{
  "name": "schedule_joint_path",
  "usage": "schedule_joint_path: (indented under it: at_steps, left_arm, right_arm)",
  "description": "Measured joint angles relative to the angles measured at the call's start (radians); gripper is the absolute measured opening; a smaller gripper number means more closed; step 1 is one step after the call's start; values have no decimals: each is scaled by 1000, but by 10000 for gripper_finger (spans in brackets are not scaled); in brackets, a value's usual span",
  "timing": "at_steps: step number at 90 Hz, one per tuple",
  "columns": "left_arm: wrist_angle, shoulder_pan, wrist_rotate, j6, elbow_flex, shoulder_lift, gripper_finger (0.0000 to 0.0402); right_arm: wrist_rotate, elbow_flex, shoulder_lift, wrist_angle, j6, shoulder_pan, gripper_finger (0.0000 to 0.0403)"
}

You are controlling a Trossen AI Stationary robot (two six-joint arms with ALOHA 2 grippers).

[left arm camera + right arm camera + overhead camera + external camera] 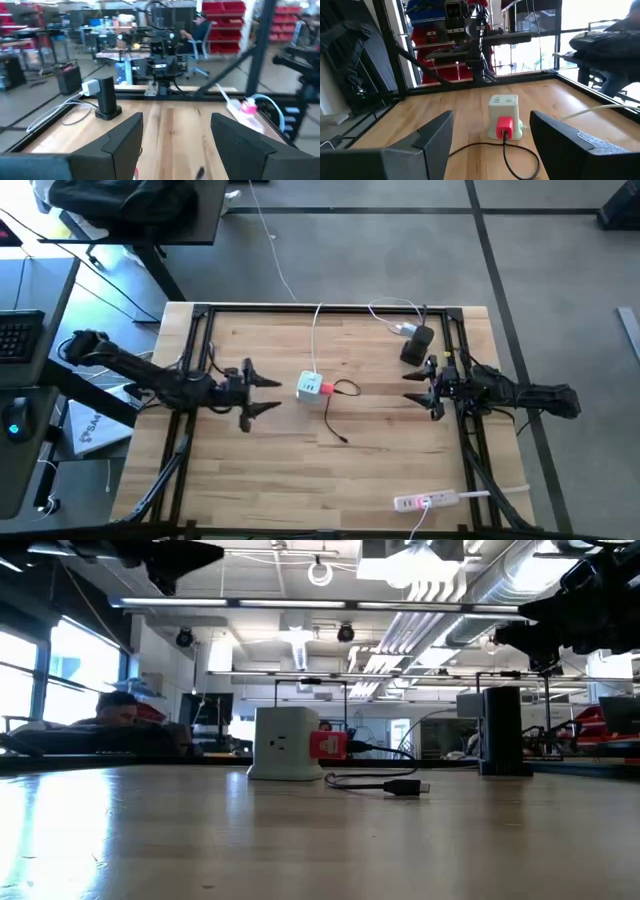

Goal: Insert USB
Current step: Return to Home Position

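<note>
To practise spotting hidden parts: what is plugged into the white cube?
A red-pink USB plug, trailing a black cable, sits in the white cube; its inserted end is hidden.

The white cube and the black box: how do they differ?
The white cube is squat; the black box is taller. The cube holds a red plug; the box holds a white plug. The cube sits mid-table; the box stands nearer the right gripper. Both stand on the table.

Bright, even light from ceiling lamps (pixel 320 572) and daylight; shadows on the counter (pixel 380 450) are faint. In the low view, a window (pixel 20 670) casts a pale sheen, probably sunlight, across the counter's near surface.
</note>
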Motion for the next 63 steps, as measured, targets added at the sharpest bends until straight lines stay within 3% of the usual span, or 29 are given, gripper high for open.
schedule_joint_path:
  at_steps: [9,16,24,43,63]
  left_arm:
    - [-27,-2,44,26,-19,-74,211]
    - [60,13,50,51,-47,-96,211]
    - [171,55,55,66,-77,-94,211]
    - [127,202,159,-4,-124,-41,211]
    - [140,324,110,7,-180,-135,211]
  right_arm:
    - [0,0,0,0,0,0,232]
    - [0,0,0,0,0,0,232]
    - [0,0,0,0,0,0,232]
    - [-1,0,0,0,0,0,232]
    - [-1,0,0,0,0,0,232]
